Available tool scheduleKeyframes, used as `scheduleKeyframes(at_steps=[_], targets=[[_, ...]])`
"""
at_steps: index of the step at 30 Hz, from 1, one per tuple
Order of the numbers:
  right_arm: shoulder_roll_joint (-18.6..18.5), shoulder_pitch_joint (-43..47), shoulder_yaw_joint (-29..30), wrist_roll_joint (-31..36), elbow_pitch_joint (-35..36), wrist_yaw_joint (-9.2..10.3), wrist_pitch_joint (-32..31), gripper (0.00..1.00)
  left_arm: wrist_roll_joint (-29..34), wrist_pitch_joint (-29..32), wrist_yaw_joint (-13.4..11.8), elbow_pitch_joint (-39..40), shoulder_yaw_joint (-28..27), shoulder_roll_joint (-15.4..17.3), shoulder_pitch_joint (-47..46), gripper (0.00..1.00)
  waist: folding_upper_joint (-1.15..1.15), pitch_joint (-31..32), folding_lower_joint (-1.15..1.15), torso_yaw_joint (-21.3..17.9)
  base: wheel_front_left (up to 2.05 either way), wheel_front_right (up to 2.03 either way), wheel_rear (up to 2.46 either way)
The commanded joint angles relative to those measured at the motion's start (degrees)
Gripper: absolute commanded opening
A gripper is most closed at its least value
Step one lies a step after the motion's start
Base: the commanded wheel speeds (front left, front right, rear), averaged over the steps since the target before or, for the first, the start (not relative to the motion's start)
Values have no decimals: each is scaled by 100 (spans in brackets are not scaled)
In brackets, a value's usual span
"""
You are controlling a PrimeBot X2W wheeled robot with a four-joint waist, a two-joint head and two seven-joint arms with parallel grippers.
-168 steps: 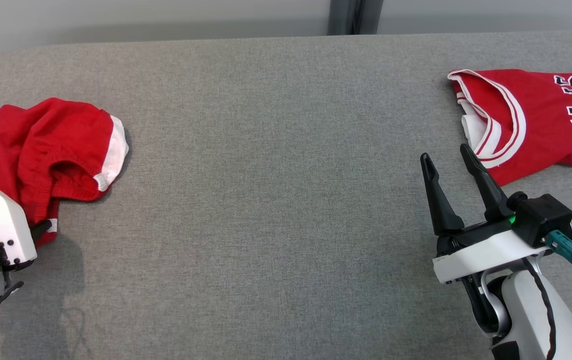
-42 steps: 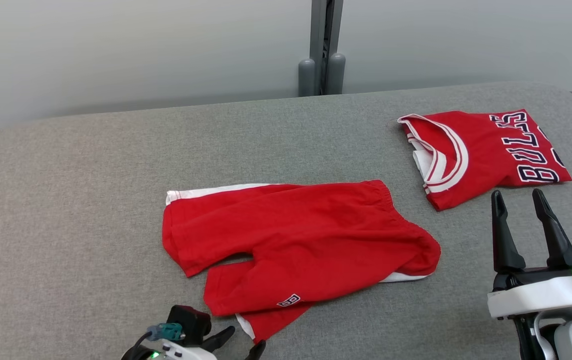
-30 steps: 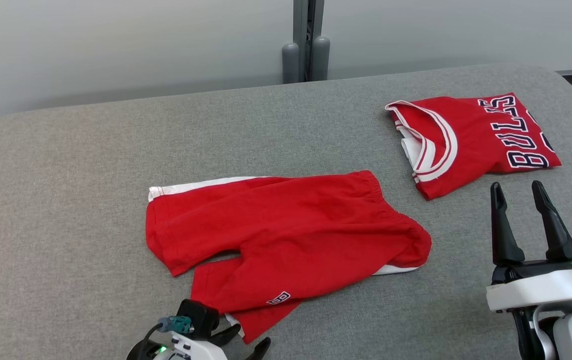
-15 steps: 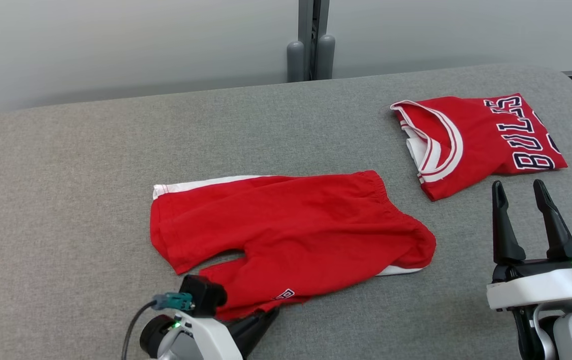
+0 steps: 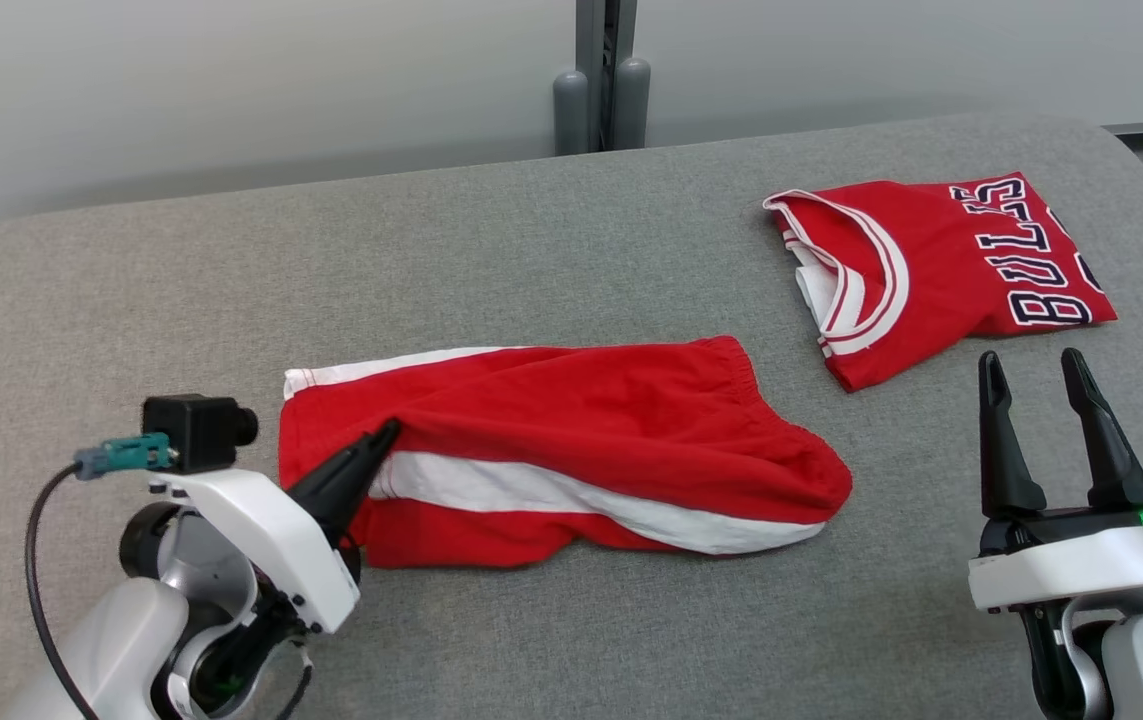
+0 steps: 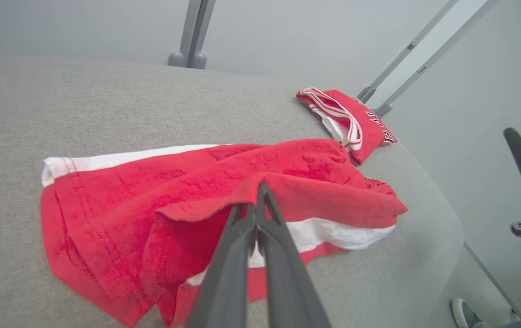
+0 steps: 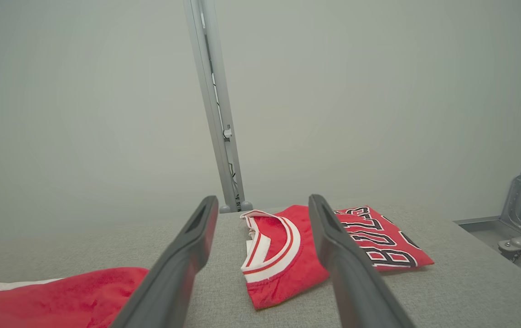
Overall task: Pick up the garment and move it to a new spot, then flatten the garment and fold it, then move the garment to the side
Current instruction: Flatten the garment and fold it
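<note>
Limp, light red-and-white fabric shorts (image 5: 581,420): left jaws clamped on a leg edge, right jaws open, empty; grip hems.

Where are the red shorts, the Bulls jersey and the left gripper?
red shorts (image 5: 581,410): head view, upper red panel.
Bulls jersey (image 5: 936,265): head view, red chest.
left gripper (image 5: 387,432): head view, fingertips pinching the red shorts.

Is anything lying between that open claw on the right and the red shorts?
Nothing visible: just bare table between the right gripper and the shorts. The folded jersey lies farther back, off that path. The left gripper is shut on the shorts' edge.
</note>
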State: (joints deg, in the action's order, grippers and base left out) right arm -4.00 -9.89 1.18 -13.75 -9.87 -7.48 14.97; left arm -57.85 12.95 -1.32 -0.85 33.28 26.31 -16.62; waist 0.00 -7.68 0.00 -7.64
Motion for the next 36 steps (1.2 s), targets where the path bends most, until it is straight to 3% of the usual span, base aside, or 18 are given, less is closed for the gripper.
scheduleKeyframes(at_steps=[1,9,12,23,24,25,26,29,36], targets=[[-41,-51,4,-22,9,-4,26,100,-59,-93,-24,-298,-160,-17,-207,0,0,-49,0,-57,0,0,0],[-72,-145,-37,-35,-74,-3,25,100,-228,-98,206,-1914,-282,-169,-654,0,0,-209,0,-276,0,0,0],[-75,-138,-38,-47,-96,-4,25,100,-288,-214,409,-2595,-298,-307,-792,0,0,-266,0,-336,0,0,0],[-95,-186,-78,-4,-162,-4,25,100,-75,-1099,794,-3508,-181,-707,-1179,0,0,-186,0,-214,0,0,0],[-100,-187,-85,-3,-171,-4,26,100,-64,-1110,817,-3564,-136,-734,-1203,22,0,-174,0,-190,0,0,0],[-102,-191,-98,-8,-182,-4,26,100,-59,-1136,829,-3609,-92,-764,-1222,72,0,-163,0,-169,0,0,0],[-104,-190,-105,-13,-195,-4,26,100,-46,-1158,843,-3642,-49,-788,-1243,100,0,-147,0,-149,0,0,0],[-115,-151,-118,-18,-216,-4,26,100,13,-1274,880,-3682,86,-796,-1264,100,0,-92,0,-82,0,0,0],[-140,-19,-105,-21,-187,-4,25,100,507,-2065,794,-3274,222,-446,-1111,100,0,96,0,103,0,0,0]])
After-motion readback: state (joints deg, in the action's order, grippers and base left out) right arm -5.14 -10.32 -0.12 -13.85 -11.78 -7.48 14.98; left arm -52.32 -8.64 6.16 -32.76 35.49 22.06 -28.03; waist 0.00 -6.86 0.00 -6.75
